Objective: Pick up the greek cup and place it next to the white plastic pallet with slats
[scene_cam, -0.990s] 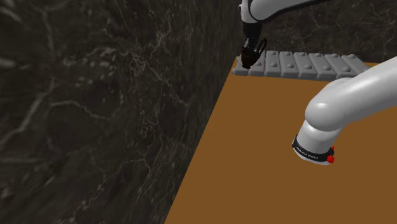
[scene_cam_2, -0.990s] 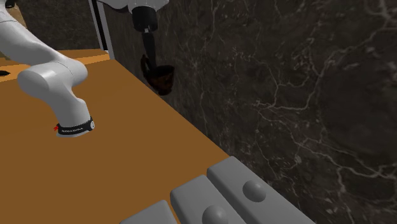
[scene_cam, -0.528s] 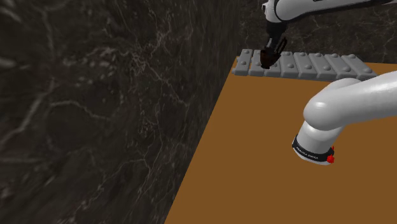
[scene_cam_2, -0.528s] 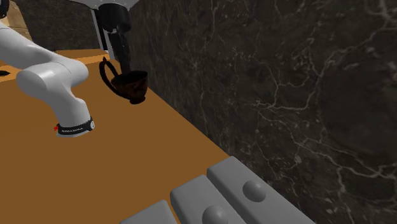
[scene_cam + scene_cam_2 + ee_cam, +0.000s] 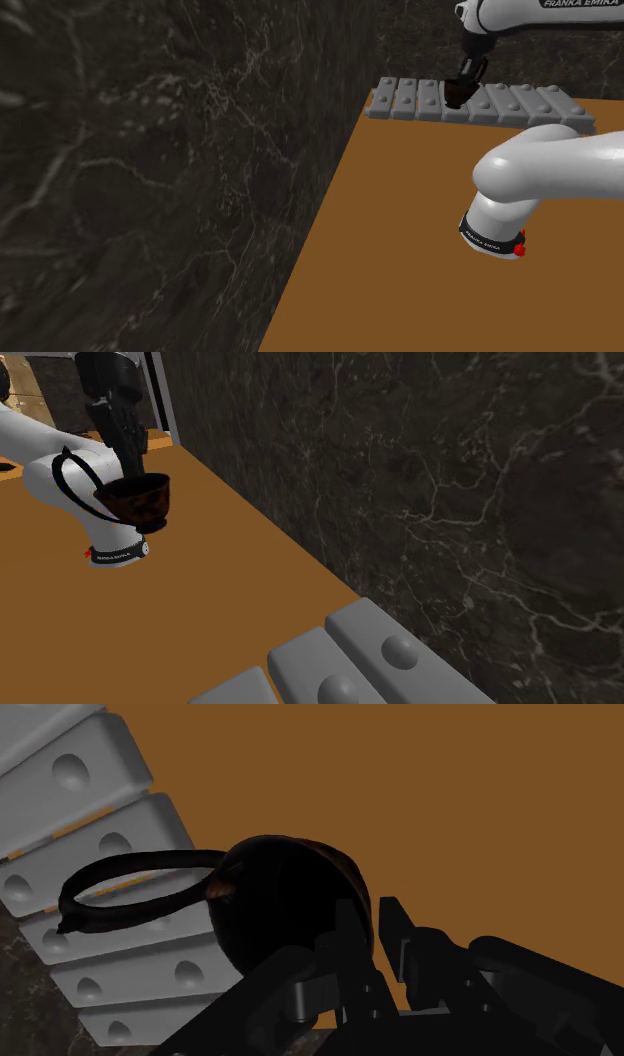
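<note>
Since half a second ago the gripper [image 5: 462,86] has travelled toward the shoulder view's right along the grey slatted pallet [image 5: 520,103], from near its left end to about its middle. In the second exterior view the load has swung left and lower, and now hangs in front of the arm's pale elbow link [image 5: 60,472].

The arm's upper link enters from the shoulder view's top right and the black hand points steeply down. The bent elbow fills that view's lower right, above the brown table [image 5: 400,250].

The fingers [image 5: 348,939] are closed on the Greek cup [image 5: 285,899], a dark brown bowl with a thin looping handle [image 5: 125,884]. They seem to pinch its wall near the rim, though black on dark brown makes the exact contact hard to read. The cup hangs just under the fingertips, tilted, clear of the table. Its handle stands out sideways toward the pallet's dimpled slats. In the shoulder view it sits over the pallet, and in the wrist view bare table lies beneath it beside the slats. A dark marble wall [image 5: 150,180] runs along the table's edge.
</note>
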### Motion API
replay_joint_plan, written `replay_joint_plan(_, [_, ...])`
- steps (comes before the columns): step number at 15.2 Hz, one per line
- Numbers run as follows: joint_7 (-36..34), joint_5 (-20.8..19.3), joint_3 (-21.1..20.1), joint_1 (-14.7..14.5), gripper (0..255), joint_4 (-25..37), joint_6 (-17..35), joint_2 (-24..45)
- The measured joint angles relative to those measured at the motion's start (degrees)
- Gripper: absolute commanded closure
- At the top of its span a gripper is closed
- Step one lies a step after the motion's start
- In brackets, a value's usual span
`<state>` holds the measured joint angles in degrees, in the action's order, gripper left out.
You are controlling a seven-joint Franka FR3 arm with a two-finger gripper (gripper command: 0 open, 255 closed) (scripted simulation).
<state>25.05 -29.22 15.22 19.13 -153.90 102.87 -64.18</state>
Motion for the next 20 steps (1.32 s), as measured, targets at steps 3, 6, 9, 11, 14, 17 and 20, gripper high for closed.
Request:
replay_joint_plan(3, [4.9,-3.0,4.0,2.5,255,-0.3,-1.8,-3.7])
replay_joint_plan(6, [9.5,-5.9,7.9,4.9,255,0.0,-3.0,-6.4])
replay_joint_plan(9, [14.0,-8.9,11.7,7.1,255,0.8,-4.3,-8.6])
replay_joint_plan(11, [16.9,-10.9,14.5,8.2,255,1.8,-4.7,-9.3])
replay_joint_plan(14, [21.2,-13.8,18.6,9.3,255,4.2,-5.0,-9.4])
replay_joint_plan(17, [25.7,-17.0,23.1,10.6,255,6.2,-5.1,-9.9])
replay_joint_plan(20, [28.4,-18.9,25.8,11.6,255,7.1,-5.2,-10.7])
